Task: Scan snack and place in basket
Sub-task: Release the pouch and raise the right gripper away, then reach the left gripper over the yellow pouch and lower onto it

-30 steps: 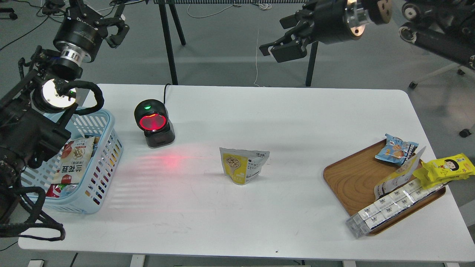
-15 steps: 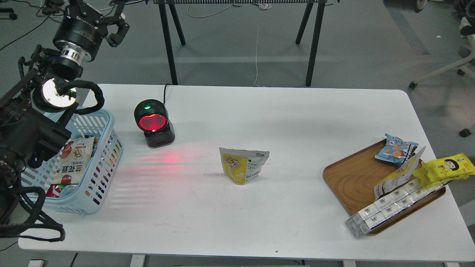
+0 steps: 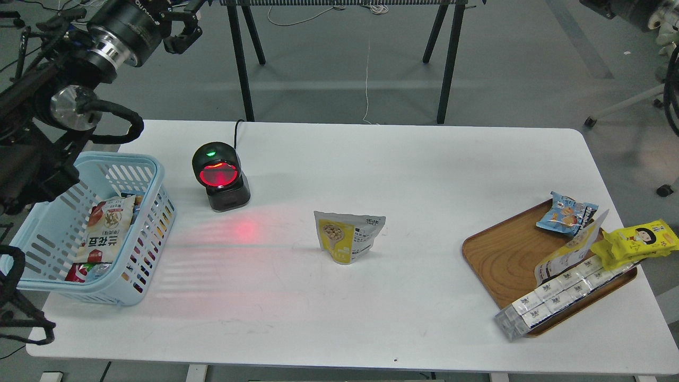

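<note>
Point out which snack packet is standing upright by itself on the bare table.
The small yellow nut pouch at the table's centre, right of the scanner. The blue biscuit packet and cartoon-face packet are at the wooden tray; others sit in the basket.

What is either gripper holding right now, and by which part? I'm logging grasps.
Nothing. The snack stands alone on the table; the left gripper hangs empty beyond the table's far-left edge, and the right gripper is only partly in view.

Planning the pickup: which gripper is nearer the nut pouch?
Left. The left gripper hangs beyond the table's far-left edge, well away from the pouch standing mid-table. The right gripper is only partly in view.
</note>
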{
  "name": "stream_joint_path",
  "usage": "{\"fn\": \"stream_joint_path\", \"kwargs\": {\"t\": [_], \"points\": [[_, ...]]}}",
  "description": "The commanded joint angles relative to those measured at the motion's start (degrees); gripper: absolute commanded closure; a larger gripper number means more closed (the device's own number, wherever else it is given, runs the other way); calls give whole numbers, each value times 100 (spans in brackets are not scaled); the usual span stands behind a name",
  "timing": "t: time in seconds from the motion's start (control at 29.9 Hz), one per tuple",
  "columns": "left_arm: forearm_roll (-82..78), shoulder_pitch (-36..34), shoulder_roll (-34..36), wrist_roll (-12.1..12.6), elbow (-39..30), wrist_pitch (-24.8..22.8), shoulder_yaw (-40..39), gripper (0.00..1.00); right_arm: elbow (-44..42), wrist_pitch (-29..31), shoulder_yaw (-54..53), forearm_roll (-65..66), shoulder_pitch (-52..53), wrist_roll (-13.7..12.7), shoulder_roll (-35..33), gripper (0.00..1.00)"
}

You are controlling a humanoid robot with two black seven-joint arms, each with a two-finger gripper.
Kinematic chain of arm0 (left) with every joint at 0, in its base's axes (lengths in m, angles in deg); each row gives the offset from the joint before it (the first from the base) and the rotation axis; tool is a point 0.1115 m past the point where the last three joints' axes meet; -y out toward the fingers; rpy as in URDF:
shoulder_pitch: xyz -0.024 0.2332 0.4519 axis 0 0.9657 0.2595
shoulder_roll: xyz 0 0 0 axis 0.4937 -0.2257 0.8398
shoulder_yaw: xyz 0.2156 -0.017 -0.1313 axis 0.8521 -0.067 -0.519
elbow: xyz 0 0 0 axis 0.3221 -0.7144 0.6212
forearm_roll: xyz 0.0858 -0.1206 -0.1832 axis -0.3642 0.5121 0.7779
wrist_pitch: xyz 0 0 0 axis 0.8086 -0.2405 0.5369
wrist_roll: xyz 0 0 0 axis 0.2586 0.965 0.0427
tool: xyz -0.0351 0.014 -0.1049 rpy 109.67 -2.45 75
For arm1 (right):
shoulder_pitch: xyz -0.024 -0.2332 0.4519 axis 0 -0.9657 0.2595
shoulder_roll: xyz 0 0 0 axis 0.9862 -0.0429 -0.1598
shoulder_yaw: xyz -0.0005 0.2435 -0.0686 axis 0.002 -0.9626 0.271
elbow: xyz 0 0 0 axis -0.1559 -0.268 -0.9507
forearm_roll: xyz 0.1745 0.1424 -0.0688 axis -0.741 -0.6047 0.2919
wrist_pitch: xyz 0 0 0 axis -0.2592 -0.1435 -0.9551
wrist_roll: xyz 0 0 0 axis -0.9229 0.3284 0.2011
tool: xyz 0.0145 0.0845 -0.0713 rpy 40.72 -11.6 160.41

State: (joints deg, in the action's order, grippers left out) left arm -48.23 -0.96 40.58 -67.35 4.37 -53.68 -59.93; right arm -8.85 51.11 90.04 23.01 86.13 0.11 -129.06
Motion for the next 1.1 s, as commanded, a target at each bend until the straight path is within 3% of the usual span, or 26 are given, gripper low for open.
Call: {"fn": "stream_joint_path", "kwargs": {"t": [0.0,0.27,0.43,0.67,1.07], "points": [[-1127,-33,299,-73,-429,1,-6,1,-49,4,-24,-922,-400,0,47,1],[-2525,-349,431,-109,-1448,1,11,3,-287,232,-1252,-2382,-1437,0,187,1],[-3825,-525,721,-135,-2537,1,3,12,-453,259,-2631,-2524,-2131,0,222,1],[-5724,-850,872,-144,-3857,1,11,12,-673,294,-3890,-2656,-2783,0,775,1],[-8948,-1008,-191,-38,-4166,1,64,13,-955,759,-4207,-2673,-2932,0,1128,1]]}}
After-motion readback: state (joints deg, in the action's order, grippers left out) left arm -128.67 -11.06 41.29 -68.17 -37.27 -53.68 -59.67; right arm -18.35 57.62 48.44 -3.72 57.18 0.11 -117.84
